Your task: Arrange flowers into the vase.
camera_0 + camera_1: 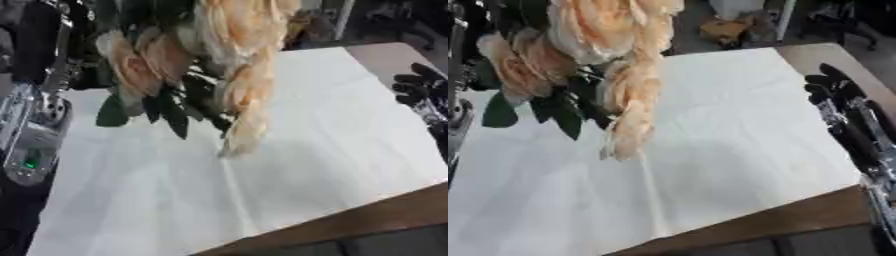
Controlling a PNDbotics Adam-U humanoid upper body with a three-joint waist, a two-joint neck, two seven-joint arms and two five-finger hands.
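Hanging high, peach flowers blur; right hand open alongside.

1. Flowers, at twelve o'clock: pale peach petals, dark green leaves.
2. Cloth, centre: plain white, unpatterned.
3. Table, at five o'clock: brown wood edge.
4. Right hand, at three o'clock: black.
5. Left arm, at nine o'clock: silver, with one small green light.
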